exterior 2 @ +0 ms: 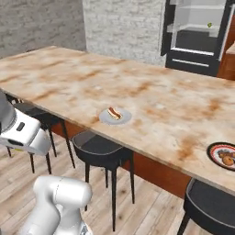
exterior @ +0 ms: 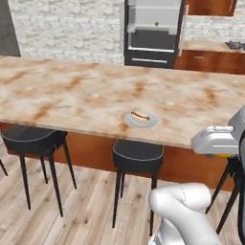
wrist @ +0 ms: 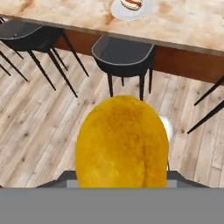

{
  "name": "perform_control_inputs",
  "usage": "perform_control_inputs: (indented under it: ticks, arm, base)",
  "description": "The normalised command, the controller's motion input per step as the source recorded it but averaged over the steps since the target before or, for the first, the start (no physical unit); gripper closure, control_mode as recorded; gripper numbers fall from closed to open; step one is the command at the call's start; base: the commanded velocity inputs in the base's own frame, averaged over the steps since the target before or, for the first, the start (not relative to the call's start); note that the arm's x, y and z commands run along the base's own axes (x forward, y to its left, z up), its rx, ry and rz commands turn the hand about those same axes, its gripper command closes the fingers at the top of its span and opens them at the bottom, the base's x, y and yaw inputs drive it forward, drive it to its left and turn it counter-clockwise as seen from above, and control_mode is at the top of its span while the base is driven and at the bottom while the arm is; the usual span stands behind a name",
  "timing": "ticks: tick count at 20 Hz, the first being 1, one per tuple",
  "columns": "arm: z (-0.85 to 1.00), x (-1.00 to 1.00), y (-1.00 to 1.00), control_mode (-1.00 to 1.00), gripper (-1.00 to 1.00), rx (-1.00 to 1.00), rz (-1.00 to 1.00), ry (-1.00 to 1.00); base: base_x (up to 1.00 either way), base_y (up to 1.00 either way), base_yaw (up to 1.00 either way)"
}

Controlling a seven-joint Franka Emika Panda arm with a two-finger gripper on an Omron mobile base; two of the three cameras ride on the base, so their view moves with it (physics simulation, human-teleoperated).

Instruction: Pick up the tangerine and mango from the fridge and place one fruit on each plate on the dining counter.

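While the gripper (wrist: 122,186) is holding the mango (wrist: 122,142) clamped between its fingers, a hot dog (exterior: 139,115) is sitting on a plate (exterior: 152,121) on the dining counter (exterior: 72,91).

- The mango (wrist: 121,142) is golden yellow, with darker orange shading on its sides.
- The dining counter (exterior: 72,91) has a beige stone top with rusty brown patches, and its base is red-brown wood.
- The near plate (exterior: 140,119) is pale grey-white; the piece on it is red-orange and whitish.
- The second plate (exterior 2: 223,155) is dark, with a red rim line and brown patterned middle.
- The stools (exterior: 137,155) are black.
- The fridge (exterior: 154,31) is black outside and pale grey inside.
- The floor (wrist: 39,127) is light grey-brown wood planks.
- The wall (exterior: 67,28) is pale grey brick.
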Motion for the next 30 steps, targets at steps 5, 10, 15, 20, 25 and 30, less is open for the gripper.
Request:
perform_control_inputs:
  ticks: [5, 10, 15, 20, 25, 30]
  arm:
    - [0.00, 0.00, 0.00, 1.00, 1.00, 0.00, 0.00, 0.00]
    - [0.00, 0.00, 0.00, 1.00, 1.00, 0.00, 0.00, 0.00]
    - [0.00, 0.00, 0.00, 1.00, 1.00, 0.00, 0.00, 0.00]
    - [0.00, 0.00, 0.00, 1.00, 1.00, 0.00, 0.00, 0.00]
    - [0.00, 0.48, 0.16, -1.00, 1.00, -0.01, -0.08, 0.11]
    - [-0.67, 0.99, 0.10, -1.00, 1.00, -0.09, -0.11, 0.12]
  base:
    - [1.00, 0.82, -0.60]
    - [0.77, 0.57, -0.43]
    - [0.79, 0.00, -0.29]
    - [0.10, 0.00, -0.10]
    - [0.00, 0.00, 0.00]
    - [0.00, 0.00, 0.00]
